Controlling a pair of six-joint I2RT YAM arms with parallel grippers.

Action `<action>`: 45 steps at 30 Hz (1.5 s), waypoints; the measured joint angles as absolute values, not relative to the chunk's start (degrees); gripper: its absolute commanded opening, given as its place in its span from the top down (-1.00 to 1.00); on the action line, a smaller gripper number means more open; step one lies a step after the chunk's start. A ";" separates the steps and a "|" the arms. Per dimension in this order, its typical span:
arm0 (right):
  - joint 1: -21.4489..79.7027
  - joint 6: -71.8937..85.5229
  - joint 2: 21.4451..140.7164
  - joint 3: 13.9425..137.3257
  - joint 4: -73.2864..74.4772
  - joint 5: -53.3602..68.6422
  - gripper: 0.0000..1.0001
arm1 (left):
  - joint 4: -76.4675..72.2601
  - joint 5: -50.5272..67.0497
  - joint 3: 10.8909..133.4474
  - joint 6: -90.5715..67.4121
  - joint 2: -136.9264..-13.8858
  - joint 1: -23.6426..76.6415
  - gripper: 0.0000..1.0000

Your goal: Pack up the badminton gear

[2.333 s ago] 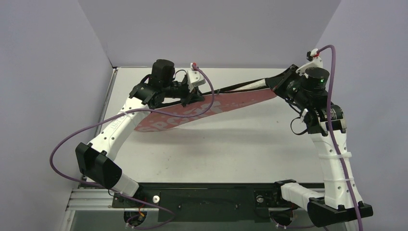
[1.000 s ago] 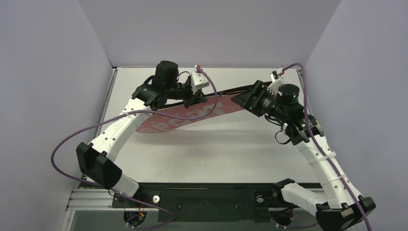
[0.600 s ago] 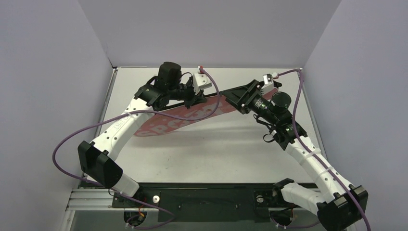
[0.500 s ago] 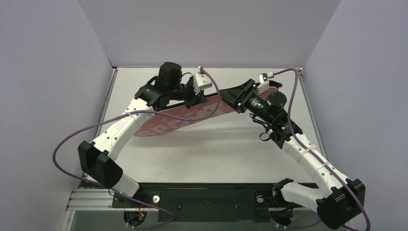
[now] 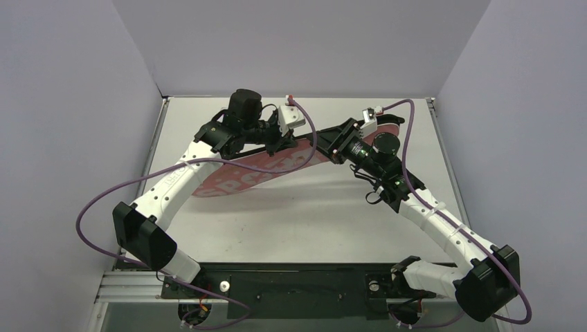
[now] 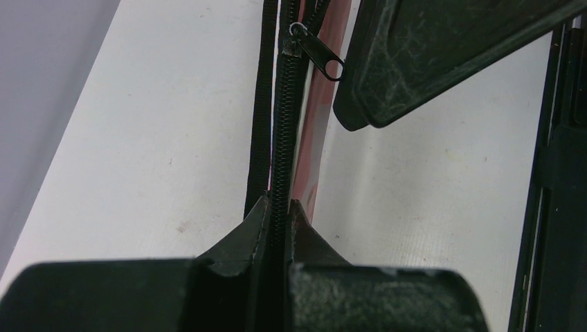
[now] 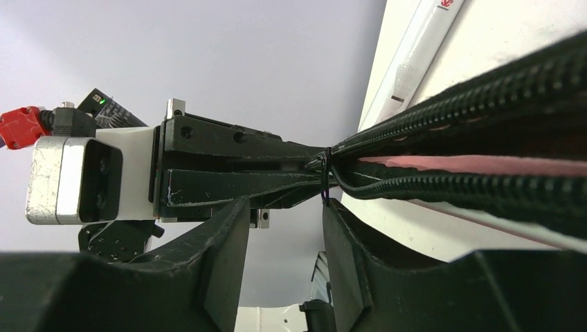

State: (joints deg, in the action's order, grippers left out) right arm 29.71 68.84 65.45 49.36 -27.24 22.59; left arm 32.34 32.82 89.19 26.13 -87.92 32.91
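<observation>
Pink SPORT cover (image 5: 257, 173) lay across the far side of the table (image 5: 311, 221), its black zipper partly parted. I saw my left gripper (image 6: 278, 207) clamped on the zipper edge, while my right gripper (image 7: 285, 214) stood with jaws apart around the zipper pull (image 7: 324, 181).

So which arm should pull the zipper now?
Right. The right gripper has its fingers either side of the zipper pull; the left gripper is shut on the zipper edge of the cover, steadying it.

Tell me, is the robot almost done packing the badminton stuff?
Partly. Done: the zip is shut between the left gripper and the slider. In hand: the left gripper pinches the edge of the pink cover; the open right gripper is at the slider. Left: closing the gaping stretch; a white tube seems outside.
</observation>
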 measured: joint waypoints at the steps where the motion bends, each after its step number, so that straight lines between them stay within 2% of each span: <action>1: 29.71 68.79 65.45 49.36 -27.24 22.37 0.27 | 32.34 32.80 89.19 26.13 -87.92 32.91 1.00; 16: 29.74 67.85 66.43 48.95 -27.70 19.29 0.56 | 32.64 32.77 89.19 26.15 -87.92 32.91 1.00; 19: 29.71 67.68 66.43 48.58 -27.90 18.85 0.69 | 32.88 32.77 89.19 26.15 -87.92 32.91 1.00; 22: 29.71 67.51 66.43 48.38 -28.05 18.59 0.97 | 33.01 32.77 89.19 26.15 -87.92 32.91 1.00; 23: 29.71 67.51 66.43 48.36 -28.08 18.44 1.00 | 33.01 32.77 89.19 26.15 -87.92 32.91 1.00; 32: 28.29 67.53 65.28 46.35 -28.49 18.57 1.00 | 33.63 32.29 89.17 26.35 -87.92 32.93 1.00; 45: 17.10 69.12 56.38 42.52 -25.12 21.39 1.00 | 32.97 32.34 88.16 27.75 -87.59 32.97 1.00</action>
